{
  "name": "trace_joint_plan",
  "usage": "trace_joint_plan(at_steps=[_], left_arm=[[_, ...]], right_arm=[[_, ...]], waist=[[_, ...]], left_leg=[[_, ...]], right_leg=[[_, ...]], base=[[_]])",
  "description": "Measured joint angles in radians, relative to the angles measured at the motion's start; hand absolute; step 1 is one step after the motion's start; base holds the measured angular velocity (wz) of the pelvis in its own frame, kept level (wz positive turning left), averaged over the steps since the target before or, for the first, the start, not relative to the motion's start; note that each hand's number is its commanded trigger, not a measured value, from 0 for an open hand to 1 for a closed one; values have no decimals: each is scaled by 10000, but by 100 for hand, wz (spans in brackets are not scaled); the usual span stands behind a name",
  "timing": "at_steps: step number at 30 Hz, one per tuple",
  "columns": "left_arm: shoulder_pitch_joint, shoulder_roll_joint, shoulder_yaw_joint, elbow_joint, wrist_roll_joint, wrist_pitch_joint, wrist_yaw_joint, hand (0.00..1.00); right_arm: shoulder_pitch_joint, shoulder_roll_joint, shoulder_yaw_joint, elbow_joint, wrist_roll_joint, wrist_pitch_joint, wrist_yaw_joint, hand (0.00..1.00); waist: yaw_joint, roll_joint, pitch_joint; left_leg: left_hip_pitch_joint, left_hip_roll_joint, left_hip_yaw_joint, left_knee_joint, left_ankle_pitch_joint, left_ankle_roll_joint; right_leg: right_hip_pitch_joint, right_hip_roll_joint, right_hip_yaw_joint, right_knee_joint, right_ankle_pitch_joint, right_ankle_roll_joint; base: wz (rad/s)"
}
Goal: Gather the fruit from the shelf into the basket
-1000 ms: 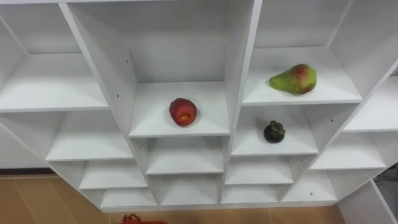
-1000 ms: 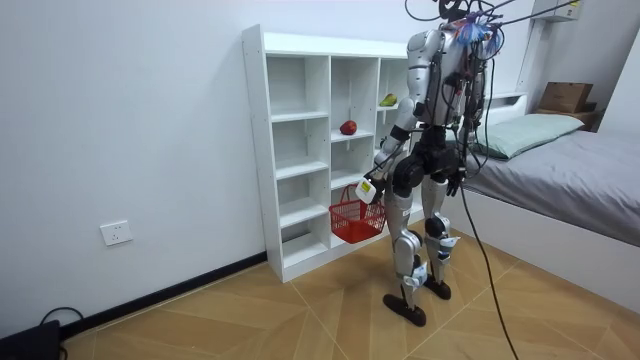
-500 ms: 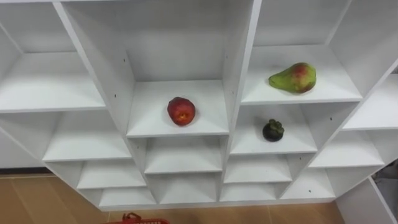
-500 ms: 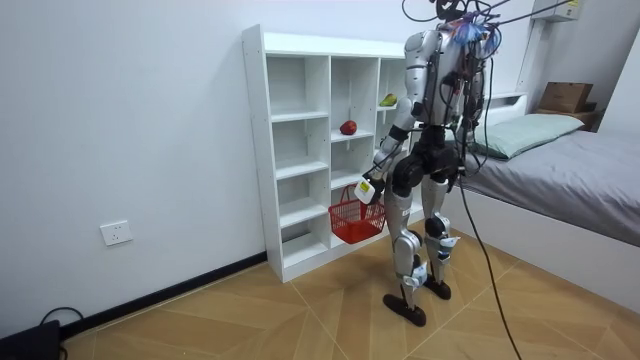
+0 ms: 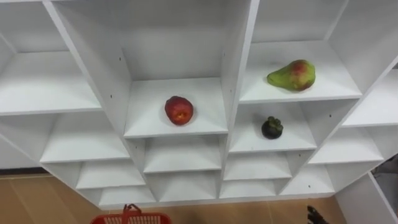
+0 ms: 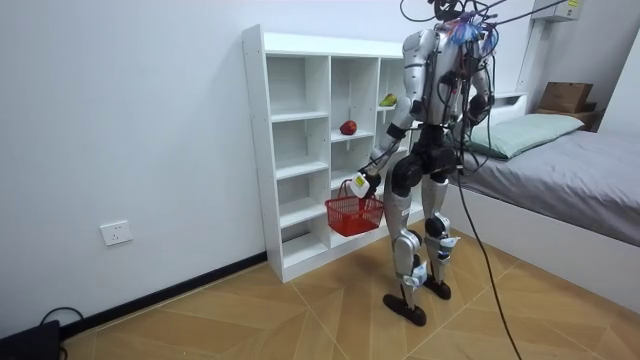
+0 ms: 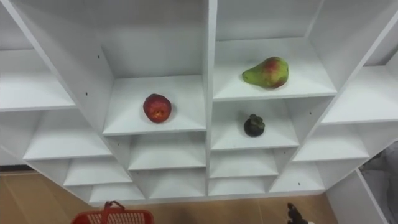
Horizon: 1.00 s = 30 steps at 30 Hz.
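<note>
The red basket (image 6: 355, 212) is carried by its handle, the left hand's (image 6: 369, 181) fingers curled round it, before the white shelves (image 6: 257, 150).

I stand on both feet on the wooden floor (image 6: 300, 310), right in front of the white closet (image 6: 300, 150) by the wall. My left hand (image 6: 368, 183) is held out low toward the closet. Its fingers hold the handle of the red basket (image 6: 352, 214), which hangs in the air just beside the lower shelves. 3 fruits sit on the shelves: a red apple (image 6: 348, 127) in the middle part, a yellow-green fruit (image 6: 388, 100) 1 shelf higher, next to my arm, and a dark fruit on the shelf below the yellow-green one. A bed (image 6: 570, 180) with a pillow (image 6: 530, 130) is on the room view's right. A brown box (image 6: 565, 97) sits past the pillow. A wall socket (image 6: 116, 233) is low on the room view's left.
</note>
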Motion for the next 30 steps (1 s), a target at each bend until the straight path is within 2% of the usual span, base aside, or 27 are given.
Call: trace_joint_plan(at_steps=[3, 6, 10, 12, 15, 17, 18, 24, 30], left_arm=[[23, 13, -8, -25, -23, -197, -64, 100], [63, -8, -11, -25, -12, -365, -57, 100], [115, -3, -43, -11, 27, -536, -60, 100], [92, 98, -202, -5, -14, -548, -78, 100], [90, 148, -594, 45, -72, -553, -113, 100], [79, 156, -758, 112, -77, -553, -153, 100], [93, 175, -814, 112, -76, -553, -214, 100], [123, 333, -1078, 27, -26, -550, -328, 100], [188, 381, -1071, 31, -31, -551, -354, 100]], right_arm=[[256, 18, 18, -1358, -118, -470, -138, 0], [230, 40, 2, -1729, -566, -774, -374, 0], [223, 47, 4, -2838, -1350, -909, -813, 0], [201, 97, 13, -3535, -1583, -916, -1174, 0], [159, 84, 134, -4457, -1607, -956, -1765, 0], [39, 76, 228, -4904, -1935, -1052, -2108, 0], [-55, 49, 248, -5131, -2095, -1133, -2316, 0], [-412, -94, 317, -6107, -2379, -1314, -3023, 0], [-480, -264, 317, -6508, -2382, -1465, -3544, 0]], waist=[[-61, 61, -18], [-90, 22, 0], [-221, 63, -21], [-214, 52, -3], [-185, -28, 33], [-228, -31, 5], [-230, -79, 17], [-214, -162, 17], [-184, -81, -8]], left_leg=[[-6, -2, 27, 0, 0, 0], [11, 2, 108, 2, 0, 0], [-108, 11, 244, -1, 0, 0], [-119, 17, 272, 0, 0, 0], [-130, 17, 280, -1, 0, 1], [-166, 37, 278, -1, 0, 1], [-169, 57, 277, -1, 1, 1], [-269, 155, 276, -3, 0, 1], [-266, 199, 281, -9, 2, -2]], right_leg=[[-9, 3, 56, 22, 17, 12], [-26, 3, 64, 56, 28, 11], [-274, -1, 124, 221, 30, 8], [-361, 27, 226, 312, 29, 9], [-415, 35, 252, 318, 28, 10], [-477, 64, 278, 330, 38, 5], [-481, 86, 276, 329, 54, -10], [-563, 186, 284, 286, 138, -76], [-564, 232, 304, 308, 181, -114]], base=[[-3], [-6], [-9], [-9], [-2], [0], [0], [0], [-2]])
